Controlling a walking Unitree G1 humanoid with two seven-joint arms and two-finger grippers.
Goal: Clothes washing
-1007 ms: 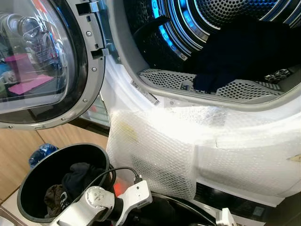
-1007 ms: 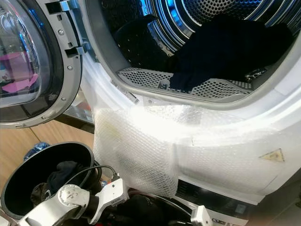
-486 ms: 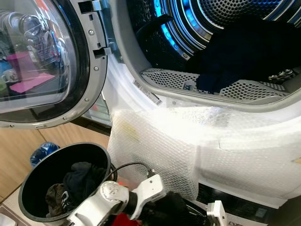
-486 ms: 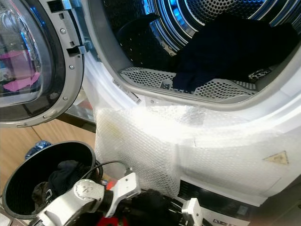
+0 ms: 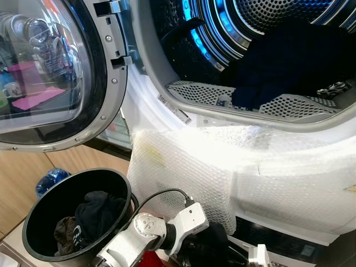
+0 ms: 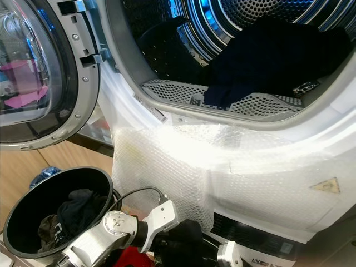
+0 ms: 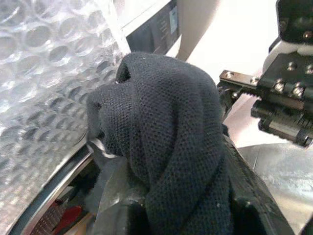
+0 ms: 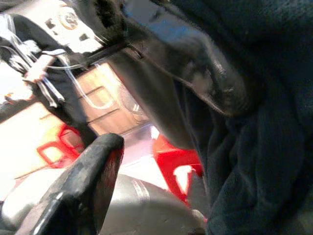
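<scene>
Black bin, lower left, holding dark clothes, beneath the open door. Left gripper clenched on a dark knit garment, low against the bubble-wrapped washer front; the drum opening, partly loaded, lies above and rightward, its perforated lip the edge to clear. Right gripper beside the same cloth, grip cannot be told.

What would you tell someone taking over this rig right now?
Left hand: shut on a dark knit garment, low in front of the bubble-wrapped washer front. Right hand: beside it, against dark cloth; grip unclear. Washer door open; dark clothes already in the drum. Black bucket holds more clothes. Left: lift the garment into the drum, empty the bucket, close the door.
</scene>
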